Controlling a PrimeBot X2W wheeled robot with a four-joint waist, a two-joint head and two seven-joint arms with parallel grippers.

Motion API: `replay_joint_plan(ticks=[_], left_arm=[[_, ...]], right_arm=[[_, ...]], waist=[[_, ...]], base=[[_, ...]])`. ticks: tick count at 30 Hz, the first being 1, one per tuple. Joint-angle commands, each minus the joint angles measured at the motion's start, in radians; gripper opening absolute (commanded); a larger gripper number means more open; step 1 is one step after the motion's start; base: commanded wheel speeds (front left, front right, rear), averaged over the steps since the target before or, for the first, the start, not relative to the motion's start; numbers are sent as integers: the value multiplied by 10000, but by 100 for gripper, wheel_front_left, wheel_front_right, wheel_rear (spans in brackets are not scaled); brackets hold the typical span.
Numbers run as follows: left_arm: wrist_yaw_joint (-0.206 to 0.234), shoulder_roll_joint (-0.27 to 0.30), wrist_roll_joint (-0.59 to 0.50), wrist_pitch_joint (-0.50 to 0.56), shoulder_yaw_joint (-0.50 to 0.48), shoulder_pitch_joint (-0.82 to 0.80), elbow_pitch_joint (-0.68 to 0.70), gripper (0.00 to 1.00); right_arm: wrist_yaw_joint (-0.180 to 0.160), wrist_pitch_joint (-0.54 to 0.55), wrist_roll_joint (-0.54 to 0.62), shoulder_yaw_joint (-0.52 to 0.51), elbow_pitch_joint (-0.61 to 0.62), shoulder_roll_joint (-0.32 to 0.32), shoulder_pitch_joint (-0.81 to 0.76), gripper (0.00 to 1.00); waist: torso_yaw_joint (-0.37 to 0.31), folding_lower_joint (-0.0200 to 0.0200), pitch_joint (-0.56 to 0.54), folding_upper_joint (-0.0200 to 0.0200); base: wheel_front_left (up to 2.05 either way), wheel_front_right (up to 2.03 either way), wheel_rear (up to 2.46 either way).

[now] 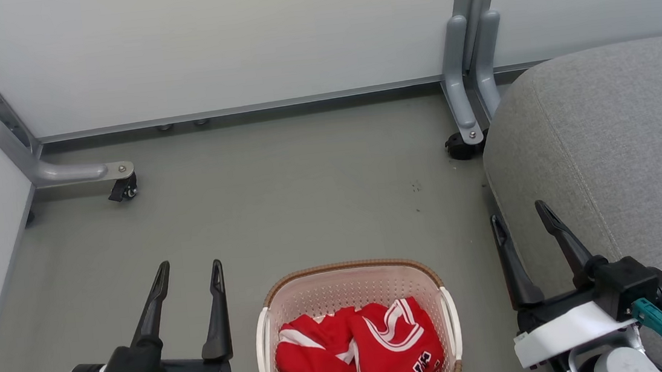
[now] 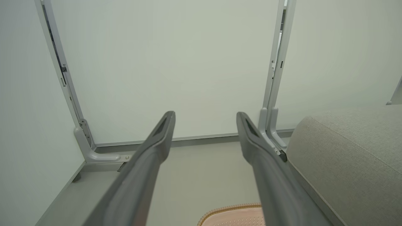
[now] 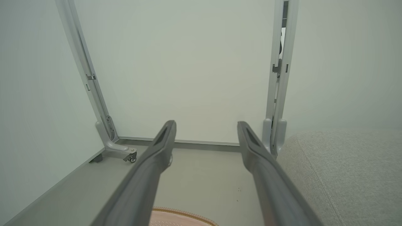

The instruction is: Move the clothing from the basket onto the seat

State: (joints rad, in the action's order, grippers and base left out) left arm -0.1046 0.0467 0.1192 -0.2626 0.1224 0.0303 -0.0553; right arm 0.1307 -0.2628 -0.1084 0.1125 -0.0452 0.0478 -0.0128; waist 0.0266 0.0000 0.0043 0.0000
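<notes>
Two grippers noted, both spread wide and empty. The left gripper (image 1: 190,265) sits over the floor (image 1: 282,184), just left of the basket (image 1: 348,267). The right gripper (image 1: 518,209) sits at the left edge of the seat (image 1: 618,140), which runs out of frame to the right. The clothing (image 1: 359,353) lies bunched inside the basket. We cannot separate one garment from another. Its dark lettering is just above the bottom edge, which cuts off the basket's near end.
</notes>
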Motion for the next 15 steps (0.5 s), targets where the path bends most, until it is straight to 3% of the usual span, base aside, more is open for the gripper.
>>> replay_joint_plan(ticks=[1,9,15], left_arm=[[-16,66,-3,-34,-8,134,-14,100],[-25,63,173,-22,-8,72,-269,100],[-122,62,314,-20,113,-746,-812,100]], right_arm=[[1,-30,-5,45,10,44,-84,100],[1,-30,-240,71,26,44,72,100],[1,-30,-416,-392,193,45,680,100]], waist=[[5,0,7,0],[-83,0,304,0],[-244,0,1472,0]], base=[[0,0,0],[0,0,0],[0,0,0]])
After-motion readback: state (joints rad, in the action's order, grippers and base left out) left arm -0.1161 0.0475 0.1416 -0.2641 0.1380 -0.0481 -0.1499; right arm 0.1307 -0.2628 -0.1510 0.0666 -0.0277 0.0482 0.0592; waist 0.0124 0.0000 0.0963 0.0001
